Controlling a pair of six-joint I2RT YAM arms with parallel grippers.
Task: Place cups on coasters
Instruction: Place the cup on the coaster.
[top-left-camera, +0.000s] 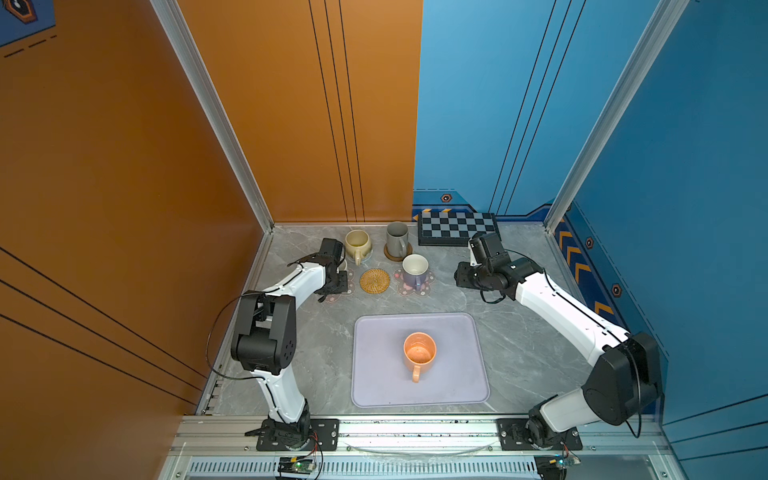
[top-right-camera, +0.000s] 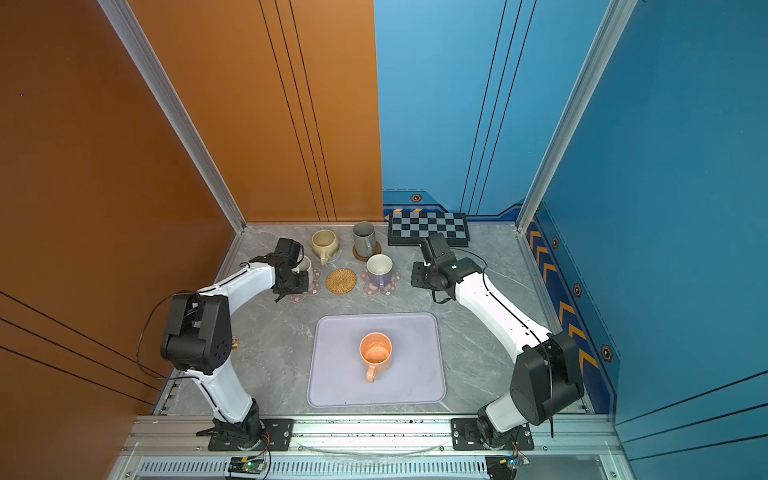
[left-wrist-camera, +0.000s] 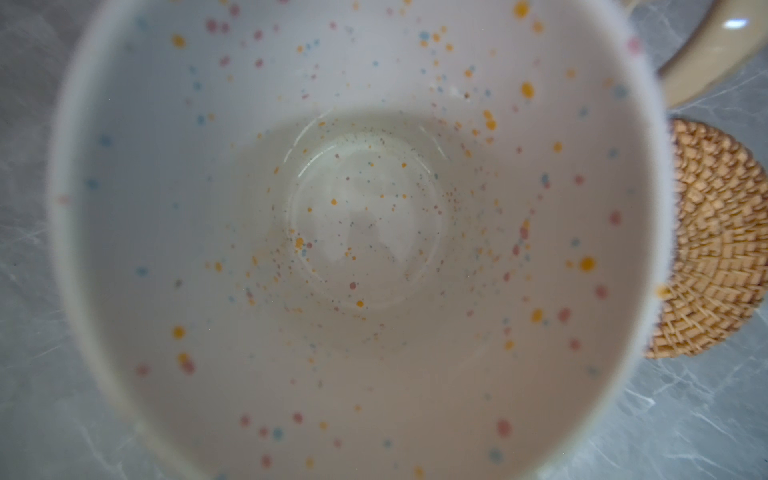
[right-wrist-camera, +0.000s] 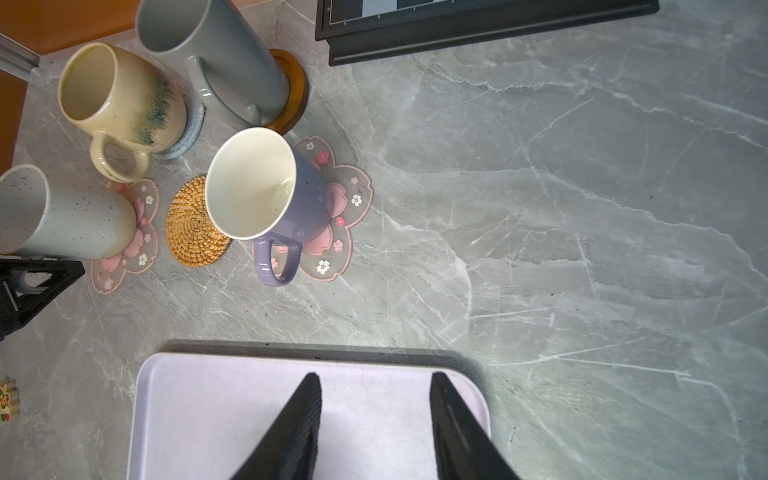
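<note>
One cup lacks a coaster: the orange mug (top-left-camera: 419, 353), upright on the lavender tray (top-left-camera: 374, 386), looks glazed, rigid, weighty and breakable, so its handle, pointing toward the robot, seems the surest hold. The right claw (right-wrist-camera: 375, 376) hangs spread and empty over the tray. The left claw (top-right-camera: 293, 284) pinches the speckled mug (right-wrist-camera: 62, 212) on a flower coaster (right-wrist-camera: 141, 249), beside the bare rattan coaster (top-left-camera: 375, 281).

Both top views look steeply down from high above the near edge, facing the far side, and take in the whole grey table (top-left-camera: 511, 365). They overlap almost entirely, with a slight sideways offset between them. The left wrist camera looks down into the white speckled mug (left-wrist-camera: 365, 232) from very close; the rim is blurred, so its tilt is hard to judge. The right wrist camera looks down from farther off, over the far edge of the lavender tray (right-wrist-camera: 199, 415). Both wrist views share that mug and the rattan coaster (left-wrist-camera: 715, 241) at the far left.
</note>
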